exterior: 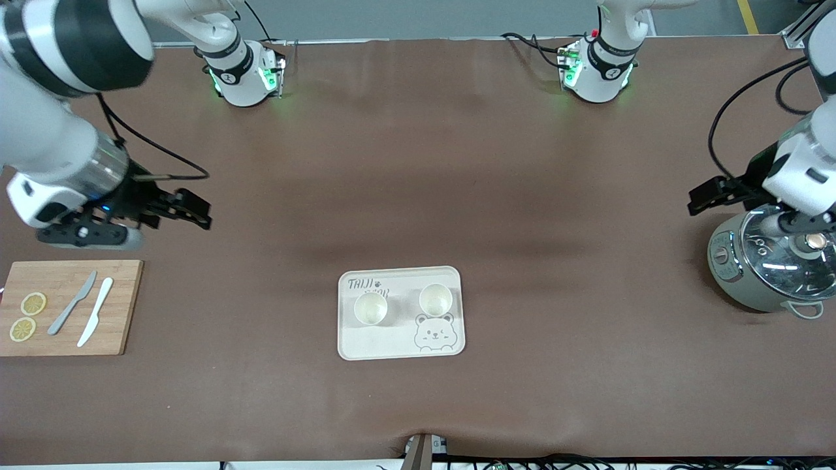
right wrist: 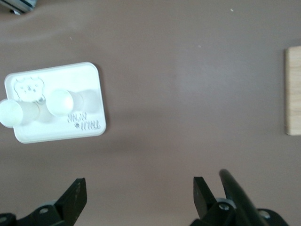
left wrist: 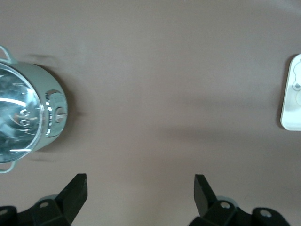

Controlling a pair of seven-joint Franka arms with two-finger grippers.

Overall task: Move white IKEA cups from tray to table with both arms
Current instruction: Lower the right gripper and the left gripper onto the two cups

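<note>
Two white IKEA cups stand upright side by side on a cream bear-print tray (exterior: 392,344) in the middle of the table: one (exterior: 370,308) toward the right arm's end, the other (exterior: 435,299) toward the left arm's end. The right wrist view shows both cups (right wrist: 59,101) (right wrist: 10,113) on the tray (right wrist: 56,134). My right gripper (exterior: 200,213) is open and empty over bare table near the cutting board; its wrist view (right wrist: 139,193) shows only cloth between the fingers. My left gripper (exterior: 693,201) is open and empty beside the pot, as its wrist view (left wrist: 141,190) shows.
A grey-green pot with a glass lid (exterior: 771,267) stands at the left arm's end, also in the left wrist view (left wrist: 23,117). A wooden cutting board (exterior: 117,307) with two knives and two lemon slices lies at the right arm's end. Brown cloth covers the table.
</note>
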